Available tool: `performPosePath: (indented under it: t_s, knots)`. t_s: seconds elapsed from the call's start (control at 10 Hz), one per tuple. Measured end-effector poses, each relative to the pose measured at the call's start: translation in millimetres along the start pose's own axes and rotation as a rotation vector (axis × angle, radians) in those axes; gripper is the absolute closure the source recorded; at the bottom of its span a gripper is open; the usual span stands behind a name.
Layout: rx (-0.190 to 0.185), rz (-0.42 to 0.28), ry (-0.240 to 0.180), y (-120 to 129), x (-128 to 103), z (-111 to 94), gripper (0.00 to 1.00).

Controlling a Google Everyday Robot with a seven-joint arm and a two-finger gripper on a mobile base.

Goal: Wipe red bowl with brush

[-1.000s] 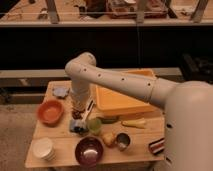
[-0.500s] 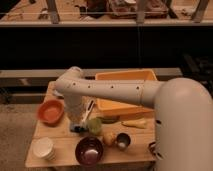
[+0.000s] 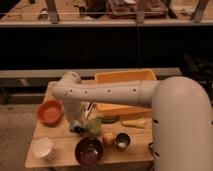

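The camera view shows a wooden counter [image 3: 62, 137] with many small things on it. A big white robot arm [image 3: 107, 93] reaches in from the right and blocks much of the middle. It bends at a round joint on the left and then points down.

The hand [image 3: 76, 126] is at the low end of the arm, held above the counter. It is just beside the round orange-red bowl [image 3: 50, 111], on the bowl's right side. The hand looks like a pale blur there. I cannot tell if it is spread or pressed together, or if it is pinching anything.

The orange-red bowl sits near the left edge of the counter. Nothing shows inside it.

The thin slim brush [image 3: 89, 108] shows only as a pale thin line just right of the arm, near the big yellow plastic tray [image 3: 125, 78]. Most of the brush is hard to make out.

A soft green lump [image 3: 93, 125] lies close to the hand. I cannot tell what it is.

In front are a white stack of cups [image 3: 42, 148], a dark maroon shiny bowl [image 3: 89, 150] and a small metal cup [image 3: 121, 141].

The arm's fat white part cuts off the right end of the counter.
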Motion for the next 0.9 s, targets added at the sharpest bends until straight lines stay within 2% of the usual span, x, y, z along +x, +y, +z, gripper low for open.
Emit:
performPosePath:
  t_s: [0.5,0.8,0.9]
  knots:
    - [0.032,0.024,0.015,3.2,8.2,14.6,0.20]
    - [0.033,0.026,0.037,-0.7,16.4,12.9,0.20]
    - [0.030,0.028,0.046,-0.4,20.0,11.2,0.23]
